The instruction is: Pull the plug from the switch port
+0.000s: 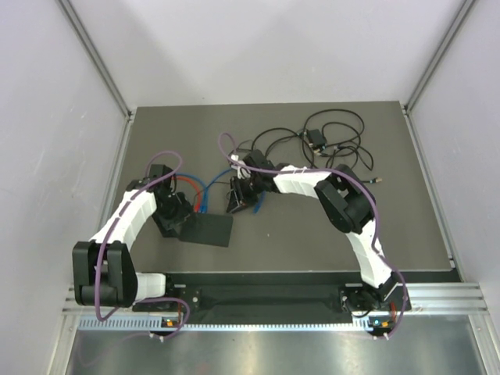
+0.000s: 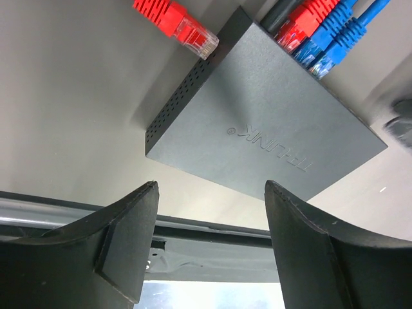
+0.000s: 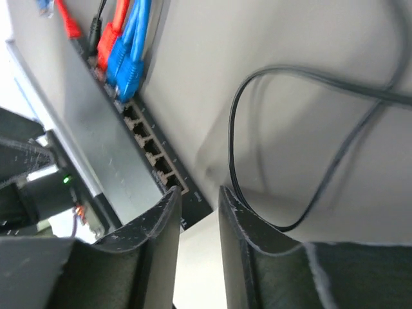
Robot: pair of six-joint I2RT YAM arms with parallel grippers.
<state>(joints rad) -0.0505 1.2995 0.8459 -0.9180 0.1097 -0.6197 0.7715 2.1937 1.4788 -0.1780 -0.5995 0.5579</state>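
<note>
The right gripper [image 3: 198,193], jaws slightly apart and pinching nothing, sits at the switch [image 3: 96,148] port row, lower centre. The left gripper [image 2: 211,187] is spread wide over the box. The plugs [image 3: 127,58], upper left, are stiff, light plastic, probably latched, so take one by its boot. There is bare mat [image 3: 302,161] to the right, and a cable [image 3: 230,154] loops nearby.

The left claw [image 2: 211,188] stands wide open with nothing between its dark fingers [image 2: 125,241]. Beyond it a flat black box [image 2: 264,122] lies on the grey bench [image 2: 71,109], with small vent holes along its left side. A loose red plug [image 2: 177,22] with a clear tip lies just beside the box's far left corner. Blue plugs [image 2: 335,38], another red connector [image 2: 309,16] and a black cable [image 2: 277,13] meet its far edge.
</note>
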